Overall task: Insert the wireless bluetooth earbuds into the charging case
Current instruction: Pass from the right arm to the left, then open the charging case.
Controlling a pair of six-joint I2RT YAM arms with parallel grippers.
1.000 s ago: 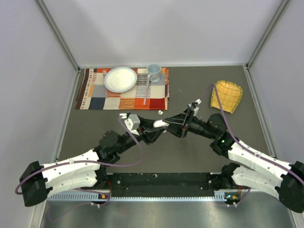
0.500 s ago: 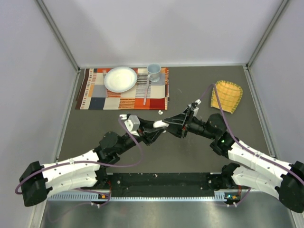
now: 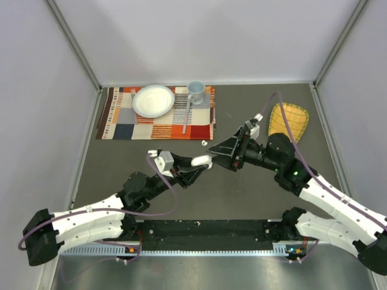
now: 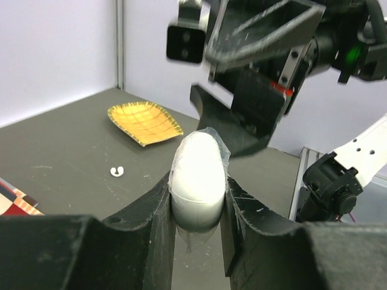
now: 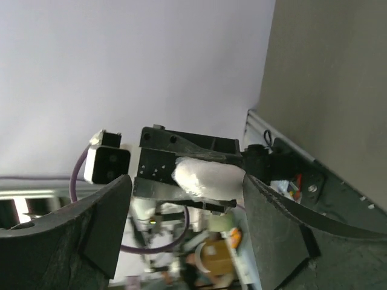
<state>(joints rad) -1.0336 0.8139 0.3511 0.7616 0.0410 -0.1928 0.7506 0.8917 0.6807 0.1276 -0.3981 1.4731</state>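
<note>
The charging case [image 4: 198,169], a smooth white oval with a seam round it, is pinched between the two black fingers of my left gripper [image 4: 198,199]. From above, the charging case [image 3: 202,160] is held over the dark table's middle by the left gripper [image 3: 196,164]. My right gripper [image 3: 216,154] faces it from the right, open and just clear of it. In the right wrist view the charging case [image 5: 208,178] lies beyond the spread fingers [image 5: 278,229] of the right gripper [image 5: 187,184]. One of the earbuds [image 3: 204,142] lies on the table behind the case; the earbud [image 4: 117,171] is tiny and white.
A striped placemat [image 3: 121,124] at the back left carries a white plate [image 3: 153,100], a cup [image 3: 195,90] and a knife [image 3: 186,115]. A yellow checked cloth [image 3: 288,121] lies at the back right. Grey walls enclose the table.
My right gripper has opened and turned at the wrist. The left gripper stays shut on the case and has shifted slightly forward.
</note>
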